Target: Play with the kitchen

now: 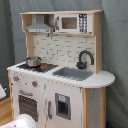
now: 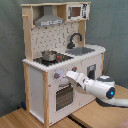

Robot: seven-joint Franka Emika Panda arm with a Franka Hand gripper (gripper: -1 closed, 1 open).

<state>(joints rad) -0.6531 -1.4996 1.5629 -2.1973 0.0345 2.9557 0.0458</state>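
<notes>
The white arm reaches level toward the second exterior view's left, gripper (image 2: 69, 75) leading

A grey curtain (image 1: 117, 50) hangs behind everything, falling in soft vertical folds; in the second exterior view the same grey curtain (image 2: 115, 25) fills the whole background. Underneath lies a wooden floor (image 2: 20, 119) of light brown boards, with a dark seam running between two boards near the bottom edge of the second exterior view. In the first exterior view a strip of that wooden floor (image 1: 5, 111) shows at the lower left. At the first exterior view's left edge, above the floor, part of the arm's white gripper shows, cut off by the frame.
</notes>
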